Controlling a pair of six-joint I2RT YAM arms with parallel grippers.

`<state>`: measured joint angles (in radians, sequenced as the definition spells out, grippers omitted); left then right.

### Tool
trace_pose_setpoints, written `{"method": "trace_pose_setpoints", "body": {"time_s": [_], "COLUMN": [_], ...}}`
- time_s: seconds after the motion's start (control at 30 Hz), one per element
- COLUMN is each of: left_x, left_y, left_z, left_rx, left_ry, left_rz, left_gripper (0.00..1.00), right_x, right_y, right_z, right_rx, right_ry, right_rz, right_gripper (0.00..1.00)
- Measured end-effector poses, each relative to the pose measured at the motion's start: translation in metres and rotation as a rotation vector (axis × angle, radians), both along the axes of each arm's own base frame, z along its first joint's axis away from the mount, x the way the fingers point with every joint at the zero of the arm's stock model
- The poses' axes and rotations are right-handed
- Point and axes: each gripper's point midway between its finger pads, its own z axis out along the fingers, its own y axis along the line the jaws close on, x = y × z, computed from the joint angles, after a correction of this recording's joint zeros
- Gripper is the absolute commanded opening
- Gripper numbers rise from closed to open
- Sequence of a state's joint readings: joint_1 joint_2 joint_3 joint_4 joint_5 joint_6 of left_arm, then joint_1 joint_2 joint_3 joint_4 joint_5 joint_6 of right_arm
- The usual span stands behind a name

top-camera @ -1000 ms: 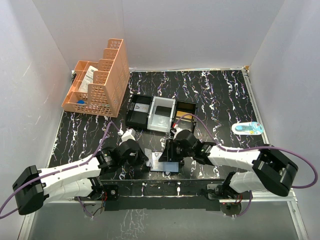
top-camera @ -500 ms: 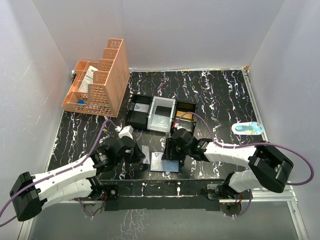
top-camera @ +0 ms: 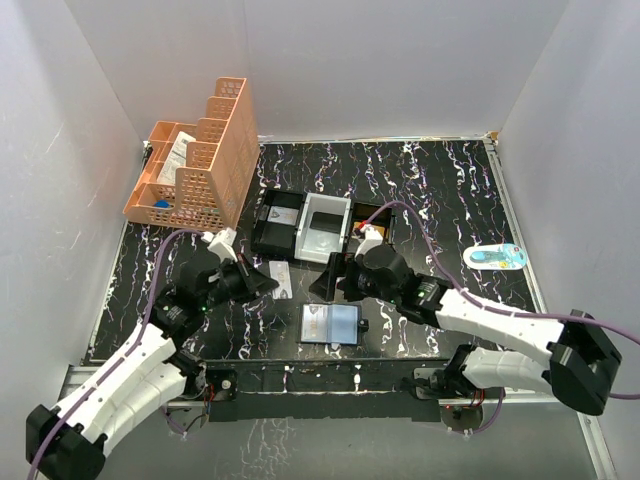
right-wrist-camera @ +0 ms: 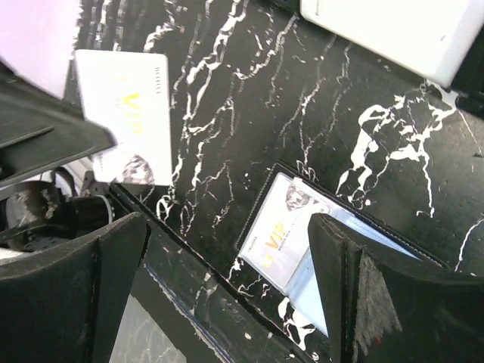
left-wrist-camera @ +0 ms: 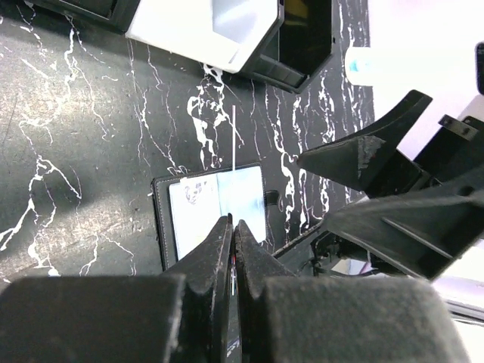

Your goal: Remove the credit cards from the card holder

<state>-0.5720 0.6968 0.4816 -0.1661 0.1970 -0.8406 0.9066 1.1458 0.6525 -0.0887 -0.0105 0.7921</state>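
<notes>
Near the table's front edge, card holder [top-camera: 331,323] lies open and flat, long axis left-right along that edge, with one VIP card [right-wrist-camera: 281,236] showing in its left panel. Right gripper [right-wrist-camera: 227,221] hovers just behind and above it, jaws wide, empty; the nearer arm. Left gripper [left-wrist-camera: 233,223], off to the holder's left, is pinched tight on a white card [top-camera: 281,278]. Behind stands the three-compartment tray [top-camera: 320,228]. Bare marbled table [top-camera: 450,190] lies to either side, with little margin in front.
</notes>
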Motion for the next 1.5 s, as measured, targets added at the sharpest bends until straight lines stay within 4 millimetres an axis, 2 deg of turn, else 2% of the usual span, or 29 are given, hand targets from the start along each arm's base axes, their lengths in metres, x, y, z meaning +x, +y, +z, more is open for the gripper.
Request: {"method": "trace_pose_setpoints", "body": {"time_s": [0.1,0.27,0.4,0.47,0.73,0.87,1.17,1.5], "left_x": [0.003,-0.002,-0.012,-0.016,-0.023,-0.024,-0.028,-0.031], "left_y": [0.004,0.003,-0.007,-0.011,-0.018,-0.018,-0.017,-0.018], "left_z": [0.002,0.004,0.009,0.012,0.036,0.038,0.044,0.045], "left_rx": [-0.051,-0.195,-0.316,-0.358,-0.447,-0.454,-0.467,-0.473], "left_ry": [0.001,-0.008,-0.007,-0.002,-0.045,-0.046,-0.061,-0.055], "left_rz": [-0.011,-0.054,-0.112,-0.136,-0.201,-0.207,-0.211,-0.23], "left_gripper": [0.0,0.0,0.0,0.0,0.0,0.0,0.0,0.0], "right_x": [-0.001,0.003,0.009,0.006,-0.007,-0.012,-0.021,-0.024], "right_y": [-0.001,-0.009,-0.01,-0.004,0.021,0.03,0.046,0.056], "right_z": [0.019,0.047,0.056,0.059,0.061,0.056,0.059,0.058], "right_rx": [0.062,0.186,0.267,0.306,0.428,0.456,0.523,0.568], "right_ry": [-0.057,-0.111,-0.095,-0.067,0.049,0.106,0.145,0.196], "right_rz": [0.01,0.017,0.045,0.08,0.193,0.232,0.303,0.338], "right_gripper": [0.94,0.95,0.91,0.9,0.74,0.68,0.56,0.37]}}
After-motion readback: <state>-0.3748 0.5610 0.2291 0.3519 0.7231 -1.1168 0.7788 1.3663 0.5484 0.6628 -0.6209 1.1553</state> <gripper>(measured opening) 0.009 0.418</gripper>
